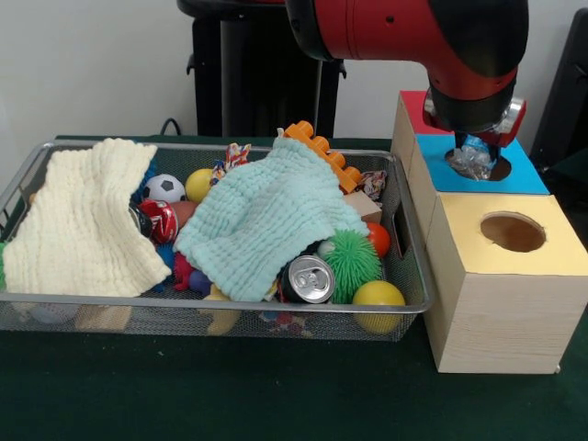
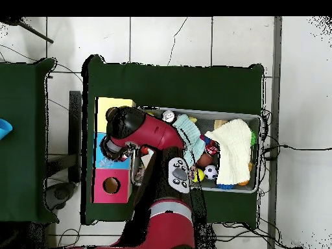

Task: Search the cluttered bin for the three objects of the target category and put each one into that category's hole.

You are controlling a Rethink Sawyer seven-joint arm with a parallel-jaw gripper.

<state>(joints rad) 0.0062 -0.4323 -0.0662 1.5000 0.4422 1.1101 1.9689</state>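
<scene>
the dark green table (image 1: 276, 404) fills the lower part of the front view. on it, across the left and centre of the frame, sits the wire mesh bin (image 1: 211, 308), heaped with clutter. the red and black arm (image 1: 404, 37) enters from the top right of the frame and hangs over the row of boxes at the right.

in the bin, a pale yellow cloth (image 1: 78, 220) covers the left end and a mint green cloth (image 1: 262, 216) drapes over the middle. at the right of the frame stands a wooden box with a yellow top (image 1: 501, 303) and a round hole; behind it is a box with a blue top (image 1: 528, 175), and behind that one with a red top (image 1: 413, 110).

the gripper (image 1: 473, 152) is down at the blue top's hole, clamped on a crumpled, clear plastic bottle (image 1: 470, 163) that sits right at the hole's mouth.

smaller things show around the cloths: an orange toy brick (image 1: 322, 152) at the back, a spiky green ball (image 1: 354, 262), a silver drink can (image 1: 308, 278) lying end-on at the front, a yellow ball (image 1: 378, 296) in the front right corner, and a small soccer ball (image 1: 165, 187) between the cloths.

in the overhead view the arm (image 2: 152, 139) covers the boxes at centre left, and the bin (image 2: 256, 152) lies to its right.
</scene>
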